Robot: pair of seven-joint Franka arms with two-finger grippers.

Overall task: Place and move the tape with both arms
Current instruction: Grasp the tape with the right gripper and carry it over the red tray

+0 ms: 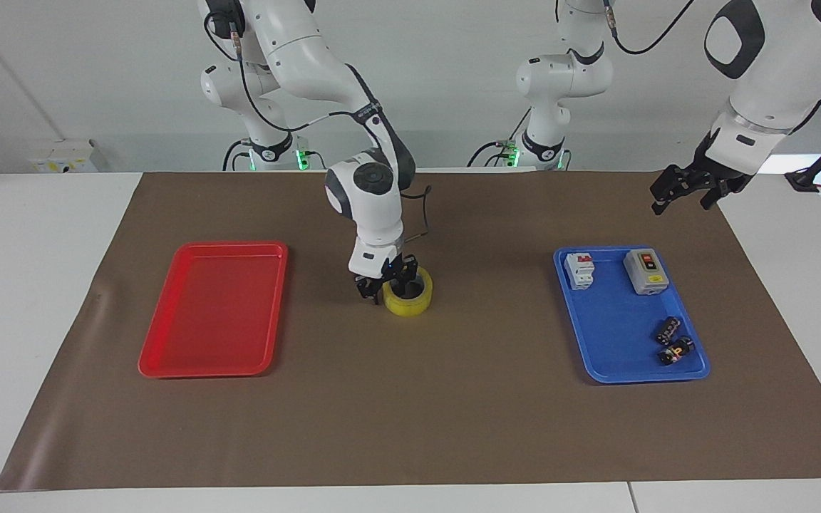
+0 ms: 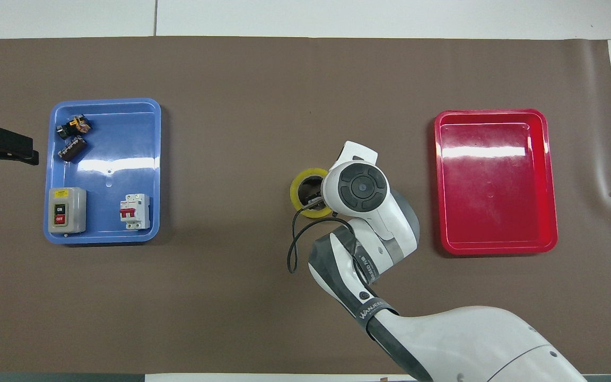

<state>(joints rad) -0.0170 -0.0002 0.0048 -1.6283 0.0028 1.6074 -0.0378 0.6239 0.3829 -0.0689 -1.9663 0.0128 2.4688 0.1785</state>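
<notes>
The tape [image 1: 410, 303], a yellow roll with a pale core, lies flat on the brown mat midway between the two trays. My right gripper [image 1: 386, 288] is down on it, closing on the roll's wall at the side toward the right arm's end, one finger in the core and one outside. In the overhead view the right wrist covers much of the tape [image 2: 299, 187] and most of the right gripper [image 2: 313, 199]. My left gripper [image 1: 681, 204] hangs open and empty above the mat beside the blue tray, at the left arm's end [image 2: 34, 151], and waits there.
A red tray [image 1: 168, 369] [image 2: 496, 249] lies empty toward the right arm's end. A blue tray [image 1: 596, 370] [image 2: 104, 236] toward the left arm's end holds a grey switch box [image 1: 646, 272], a white breaker [image 1: 580, 271] and two small dark parts [image 1: 673, 342].
</notes>
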